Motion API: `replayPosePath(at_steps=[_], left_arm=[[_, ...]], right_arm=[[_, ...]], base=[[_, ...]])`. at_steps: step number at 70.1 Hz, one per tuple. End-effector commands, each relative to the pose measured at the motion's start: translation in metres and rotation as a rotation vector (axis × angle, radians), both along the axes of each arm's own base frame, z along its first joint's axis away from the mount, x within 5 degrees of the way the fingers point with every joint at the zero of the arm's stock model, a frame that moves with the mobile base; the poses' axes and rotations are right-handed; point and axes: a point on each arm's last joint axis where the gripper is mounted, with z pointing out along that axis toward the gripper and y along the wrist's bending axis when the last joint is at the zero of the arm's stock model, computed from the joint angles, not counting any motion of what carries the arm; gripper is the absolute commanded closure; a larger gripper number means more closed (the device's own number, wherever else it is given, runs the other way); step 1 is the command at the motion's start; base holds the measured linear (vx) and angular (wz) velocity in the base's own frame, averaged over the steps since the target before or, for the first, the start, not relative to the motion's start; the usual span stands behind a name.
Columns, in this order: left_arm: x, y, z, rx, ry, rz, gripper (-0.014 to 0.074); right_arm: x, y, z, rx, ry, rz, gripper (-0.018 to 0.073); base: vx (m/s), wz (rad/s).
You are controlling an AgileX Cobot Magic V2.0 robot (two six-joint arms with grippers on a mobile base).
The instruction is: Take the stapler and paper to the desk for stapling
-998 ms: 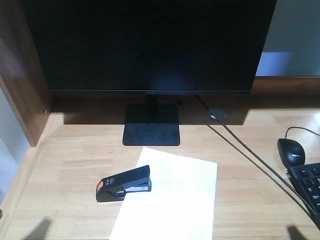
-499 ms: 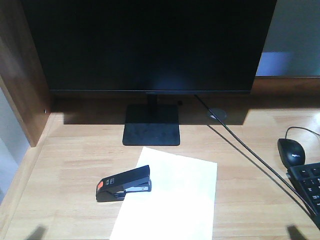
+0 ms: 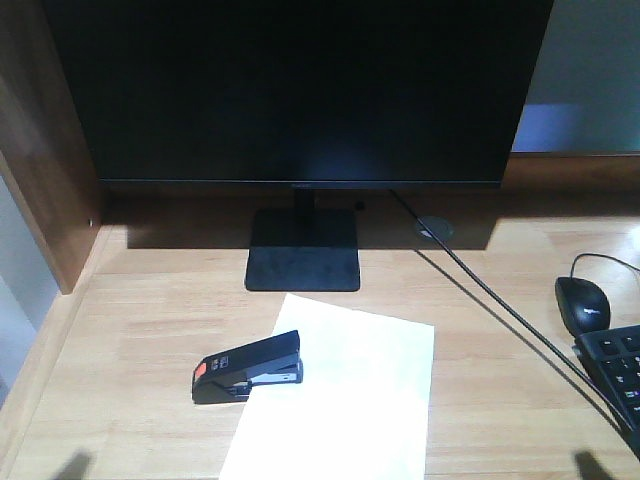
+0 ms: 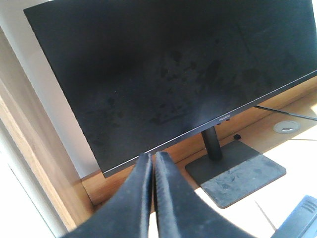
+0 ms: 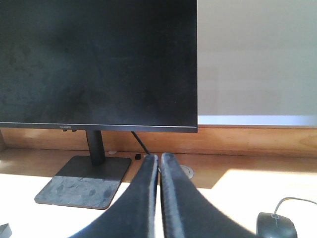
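Exterior front-facing view: the stapler [image 3: 248, 367] lies on the bench [image 3: 130, 330], left of the monitor stand [image 3: 303, 250] and nearer, its end overlapping the paper [image 3: 345, 400]. Left claw [image 4: 152, 161] and right claw [image 5: 159, 159] are pinched together, empty, raised facing the monitor.

Items counted on the desk [image 3: 140, 300]: one stapler [image 3: 248, 367]; one sheet of paper [image 3: 345, 400]; one monitor [image 3: 300, 90] on one stand [image 3: 303, 255]; one mouse [image 3: 584, 302] at far right; one keyboard [image 3: 618, 372], partly in view; two cables [image 3: 500, 310]; two grippers, left gripper [image 4: 152, 163] and right gripper [image 5: 159, 163].
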Motion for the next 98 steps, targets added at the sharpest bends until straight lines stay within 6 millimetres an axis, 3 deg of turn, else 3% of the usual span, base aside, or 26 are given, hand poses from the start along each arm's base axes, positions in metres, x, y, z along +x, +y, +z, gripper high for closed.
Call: replayPosePath(at_steps=[1, 23, 46, 73, 98], left_arm=[[0.000, 0.000, 0.014, -0.047, -0.077, 0.000, 0.0603], [-0.001, 0.000, 0.015, -0.078, -0.076, -0.001, 0.0603], [-0.025, 0.014, 0.011, -0.232, -0.056, 0.085, 0.0603], [-0.041, 0.024, -0.052, -0.323, -0.071, 0.220, 0.0603], [-0.032, 0.026, -0.104, -0.370, 0.034, 0.280, 0.0603]], right_arm=[[0.000, 0.000, 0.009, -0.020, -0.026, 0.000, 0.0566], [0.000, 0.000, 0.009, -0.020, -0.026, 0.000, 0.0566], [0.000, 0.000, 0.009, -0.020, -0.026, 0.000, 0.0566], [0.000, 0.000, 0.009, -0.018, -0.026, 0.001, 0.0566], [0.000, 0.000, 0.009, -0.018, -0.026, 0.001, 0.0566]], base=[[0.00, 0.00], [0.00, 0.00], [0.00, 0.00], [0.00, 0.00], [0.00, 0.00]])
